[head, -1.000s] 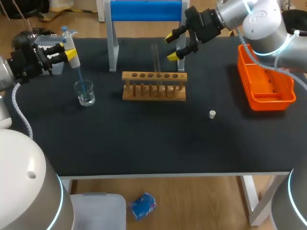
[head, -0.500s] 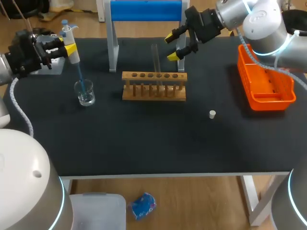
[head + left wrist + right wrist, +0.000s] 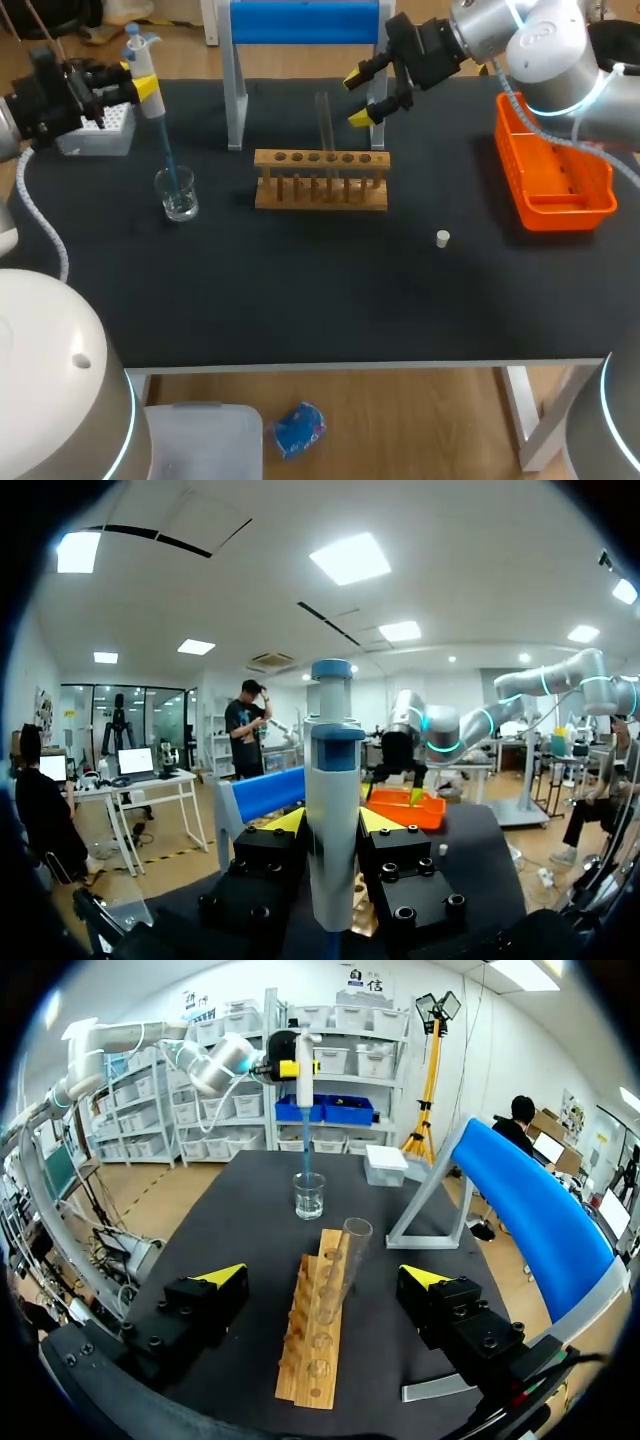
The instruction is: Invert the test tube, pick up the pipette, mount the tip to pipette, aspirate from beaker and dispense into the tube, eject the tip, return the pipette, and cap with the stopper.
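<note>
Counter (image 3: 300, 300), dark top – contents, front to back.

- Stopper (image 3: 442, 238): small, white, lying alone on the open surface, right of centre, well apart from the rack.
- Beaker (image 3: 178, 196): clear glass, left of the rack, upright.
- Wooden rack (image 3: 320, 182): one row of holes; the test tube (image 3: 324, 125) stands upright in a middle hole, mouth upward.
- Orange basket (image 3: 556, 205): at the right edge.
- Tip box (image 3: 100, 135): pale, at the far left corner.
- Left claw (image 3: 125, 95): above the beaker, closed on the pipette (image 3: 142, 75) body from both sides; the pipette hangs vertical, its blue tip (image 3: 168, 160) reaching down into the beaker.
- Right claw (image 3: 360, 98): spread wide and holding nothing – it hovers behind the rack, the tube ahead of its fingers.
</note>
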